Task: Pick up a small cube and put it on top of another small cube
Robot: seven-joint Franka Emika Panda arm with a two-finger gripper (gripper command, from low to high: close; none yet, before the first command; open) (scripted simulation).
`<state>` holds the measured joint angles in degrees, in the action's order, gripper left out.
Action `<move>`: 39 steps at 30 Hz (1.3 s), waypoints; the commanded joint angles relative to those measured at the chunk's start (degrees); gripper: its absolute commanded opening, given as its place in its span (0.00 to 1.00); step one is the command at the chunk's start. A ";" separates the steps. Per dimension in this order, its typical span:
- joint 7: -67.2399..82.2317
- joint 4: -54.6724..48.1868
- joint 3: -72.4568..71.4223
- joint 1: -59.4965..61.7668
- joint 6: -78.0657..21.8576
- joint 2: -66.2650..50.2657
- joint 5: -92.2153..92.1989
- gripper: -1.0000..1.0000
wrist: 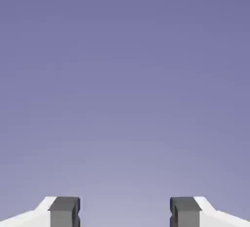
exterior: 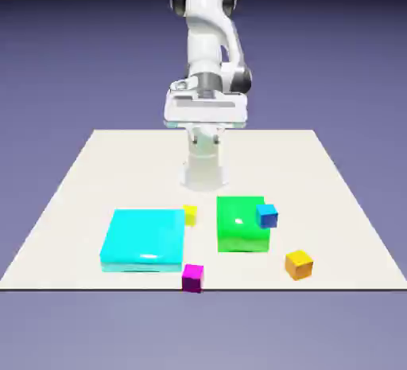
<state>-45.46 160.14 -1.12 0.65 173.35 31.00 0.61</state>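
The small magenta cube [exterior: 192,278] sits at the table's near edge, just in front of the cyan slab's corner. The small yellow cube [exterior: 190,215] rests between the cyan and green slabs, touching the cyan one's far corner. My gripper [exterior: 205,127] hangs well above the table's far side, far from both cubes. In the hand view the gripper [wrist: 124,214] is open: its two grey fingertips [wrist: 64,211] stand wide apart with nothing between them, and only the blue-violet backdrop shows beyond.
A flat cyan slab [exterior: 143,239] and a flat green slab [exterior: 241,223] lie side by side on the white table [exterior: 119,169]. A blue cube [exterior: 267,216] sits at the green slab's right corner. An orange cube [exterior: 299,264] stands near the front right.
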 commanded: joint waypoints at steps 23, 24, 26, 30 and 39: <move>-57.31 -16.34 -21.40 25.46 -12.54 -31.65 11.64 0.50; -59.81 -17.05 -22.33 26.56 -13.08 -33.03 12.15 0.50; -64.79 -18.47 -24.19 28.78 -14.17 -35.78 13.16 0.50; -74.76 -21.31 -27.92 33.20 -16.35 -41.28 15.18 0.50; -97.18 -27.70 -36.29 43.17 -21.26 -53.67 19.74 0.50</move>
<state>-142.64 132.44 -37.41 43.81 152.09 -22.67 20.35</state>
